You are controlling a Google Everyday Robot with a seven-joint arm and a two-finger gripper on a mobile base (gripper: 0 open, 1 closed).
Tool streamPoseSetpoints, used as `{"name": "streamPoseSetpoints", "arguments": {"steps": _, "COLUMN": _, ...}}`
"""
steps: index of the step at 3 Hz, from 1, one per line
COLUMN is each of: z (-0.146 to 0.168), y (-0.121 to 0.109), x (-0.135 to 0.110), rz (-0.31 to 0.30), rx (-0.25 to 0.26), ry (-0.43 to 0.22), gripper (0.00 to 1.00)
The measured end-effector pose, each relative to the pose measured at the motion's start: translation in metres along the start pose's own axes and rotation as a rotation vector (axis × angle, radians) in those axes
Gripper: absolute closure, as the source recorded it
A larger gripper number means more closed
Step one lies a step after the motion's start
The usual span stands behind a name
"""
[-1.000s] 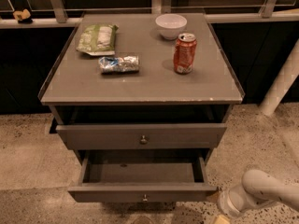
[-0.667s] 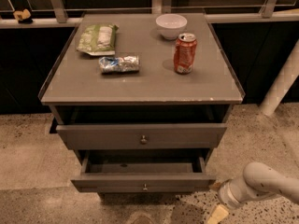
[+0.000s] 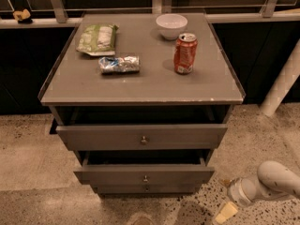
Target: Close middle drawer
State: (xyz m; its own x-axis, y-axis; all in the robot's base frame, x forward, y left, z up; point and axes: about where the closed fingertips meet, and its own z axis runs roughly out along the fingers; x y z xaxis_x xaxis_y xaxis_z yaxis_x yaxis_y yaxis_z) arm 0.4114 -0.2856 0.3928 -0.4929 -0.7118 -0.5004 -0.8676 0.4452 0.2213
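The middle drawer [image 3: 117, 174] is a grey low front with a small round knob [image 3: 145, 178]. It stands out about halfway from the cabinet, with a narrow dark gap above its front. My gripper [image 3: 226, 198] is at the end of the white arm [image 3: 274, 179], low at the lower right. It sits just to the right of the drawer's right front corner and apart from it. It holds nothing that I can see.
The taller top drawer [image 3: 103, 137] above is partly open. The lowest drawer [image 3: 122, 189] shows just below. On the cabinet top [image 3: 140, 86] lie a white bowl [image 3: 171, 25], a red can [image 3: 185, 53], a green bag [image 3: 97, 38] and a crumpled wrapper [image 3: 119, 64]. Speckled floor lies around.
The middle drawer has slid well into the cabinet, from wide open to about half open. My gripper stays by its right front corner.
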Motion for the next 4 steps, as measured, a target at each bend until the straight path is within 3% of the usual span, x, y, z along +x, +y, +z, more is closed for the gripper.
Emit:
{"name": "streamPoseSetpoints", "arguments": {"steps": 1, "z": 0.000, "y": 0.000, "x": 0.000, "rz": 0.000, "rx": 0.000, "ry": 0.000, "gripper": 0.00}}
{"name": "streamPoseSetpoints", "arguments": {"steps": 3, "z": 0.014, "y": 0.015, "x": -0.037, "rz": -0.161, "rx": -0.054, "ry": 0.043, "gripper": 0.00}}
{"name": "streamPoseSetpoints", "arguments": {"steps": 4, "z": 0.015, "y": 0.012, "x": -0.061, "rz": -0.231, "rx": -0.021, "ry": 0.024, "gripper": 0.00}}
